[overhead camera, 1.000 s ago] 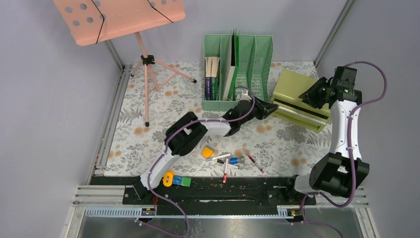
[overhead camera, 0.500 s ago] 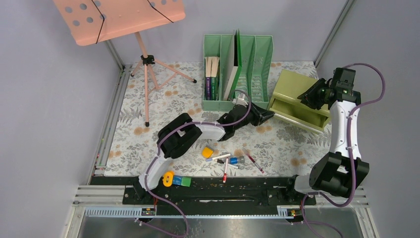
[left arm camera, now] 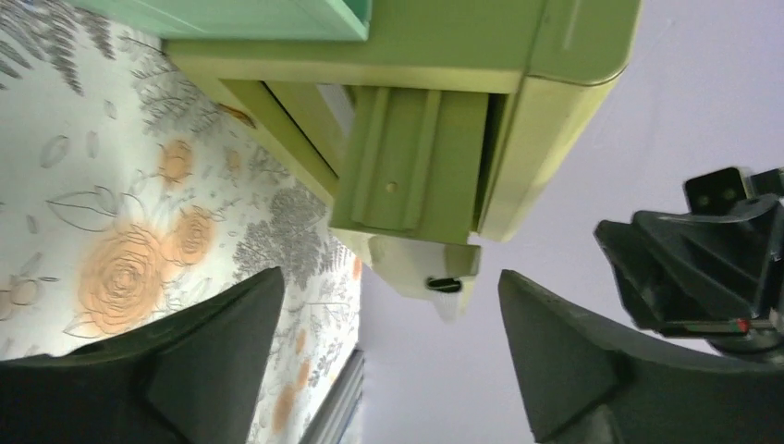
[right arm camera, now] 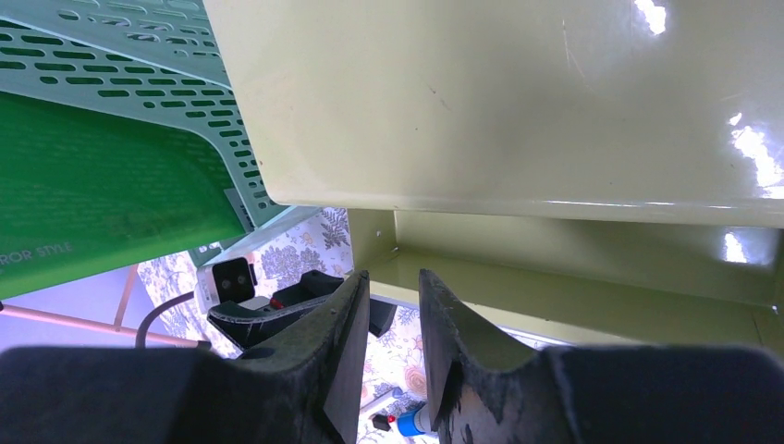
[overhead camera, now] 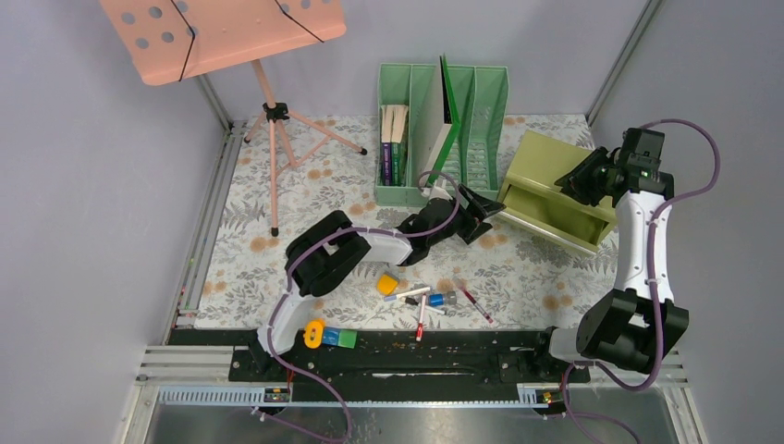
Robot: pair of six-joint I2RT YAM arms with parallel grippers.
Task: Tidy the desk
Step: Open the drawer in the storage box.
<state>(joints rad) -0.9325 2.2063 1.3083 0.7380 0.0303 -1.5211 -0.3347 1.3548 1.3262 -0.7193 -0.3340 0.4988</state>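
Note:
The desk (overhead camera: 277, 185) is a floral-cloth tabletop framed by metal rails. At its back right stands an olive-green drawer box (overhead camera: 555, 157) with its drawer (overhead camera: 555, 211) pulled out toward the front. My left gripper (overhead camera: 487, 220) is open just left of the drawer front. In the left wrist view the drawer front (left arm camera: 407, 157) and its pale handle (left arm camera: 434, 268) lie ahead of the left gripper (left arm camera: 390, 277), apart from both fingers. My right gripper (overhead camera: 581, 178) rests over the box's top, and in the right wrist view the right gripper (right arm camera: 393, 276) is narrowly open with nothing in it.
A green file holder (overhead camera: 485, 120) at the back holds books and a leaning green folder (overhead camera: 450, 120). Pens and markers (overhead camera: 425, 301), a yellow piece (overhead camera: 388, 282) and small coloured blocks (overhead camera: 328, 336) lie near the front rail. A pink music stand (overhead camera: 268, 120) stands at the back left.
The drawer slid out toward the front with my left gripper on its handle. That gripper has since opened and let go. The green folder tipped to the right. The right arm barely moved.

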